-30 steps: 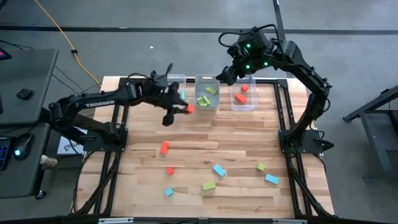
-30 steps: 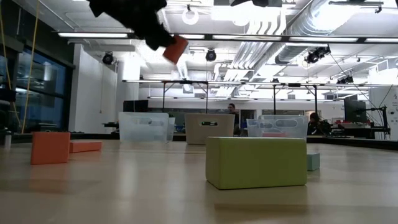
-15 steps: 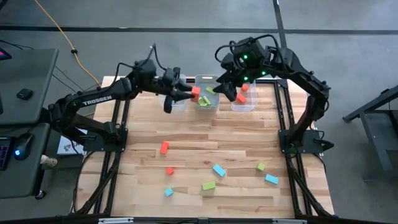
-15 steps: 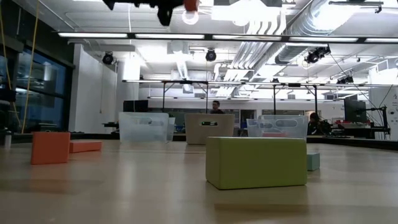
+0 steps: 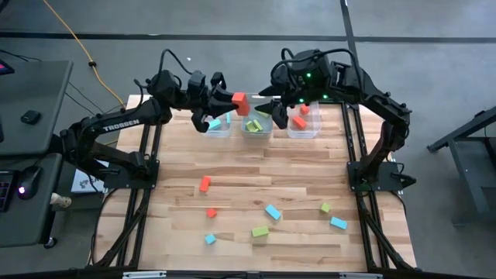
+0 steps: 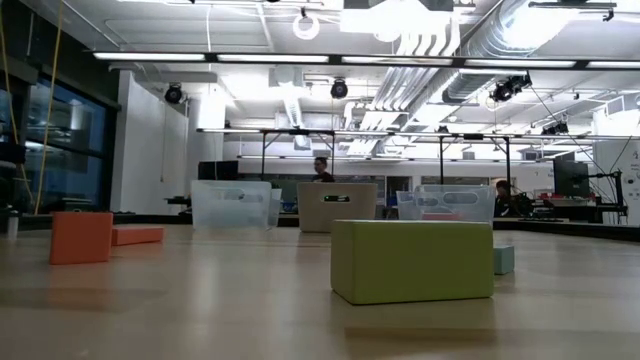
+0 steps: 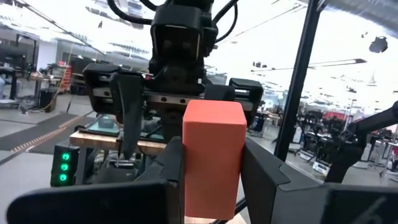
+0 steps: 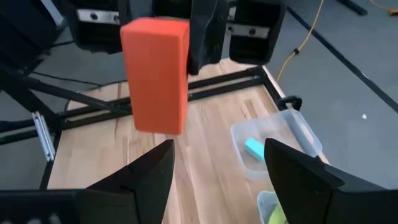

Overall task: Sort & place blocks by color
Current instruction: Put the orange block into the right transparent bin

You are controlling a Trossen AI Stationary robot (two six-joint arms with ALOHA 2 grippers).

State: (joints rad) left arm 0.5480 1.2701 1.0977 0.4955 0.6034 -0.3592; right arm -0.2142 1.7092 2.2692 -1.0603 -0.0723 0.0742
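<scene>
My left gripper (image 5: 231,101) is shut on a red-orange bar block (image 5: 240,101), high above the three clear bins at the table's far edge. In the left wrist view the block (image 7: 213,155) stands between my two fingers. My right gripper (image 5: 271,104) is open and faces it from the right, close by. In the right wrist view its fingers (image 8: 144,177) stand wide apart just short of the block (image 8: 155,74), touching nothing. Several more red-orange (image 5: 204,184), blue (image 5: 273,211) and green (image 5: 260,231) blocks lie flat on the table. My left gripper pinches the red-orange block between its two fingers, one on each side face (image 7: 186,168). The fingers come level from the table's left. The block is lifted clear above the bins, and its free end (image 8: 155,118) points toward my right gripper.
The left bin (image 5: 218,124) holds a blue block, the middle bin (image 5: 256,125) green ones, the right bin (image 5: 304,122) red-orange ones. In the low view a green block (image 6: 412,260) and orange blocks (image 6: 80,237) lie near the camera. The wood between bins and loose blocks is bare.
My left gripper, still shut on the red-orange block, has risen out of the low view, almost straight up, over the bins. My right gripper has swung left to face the block.
</scene>
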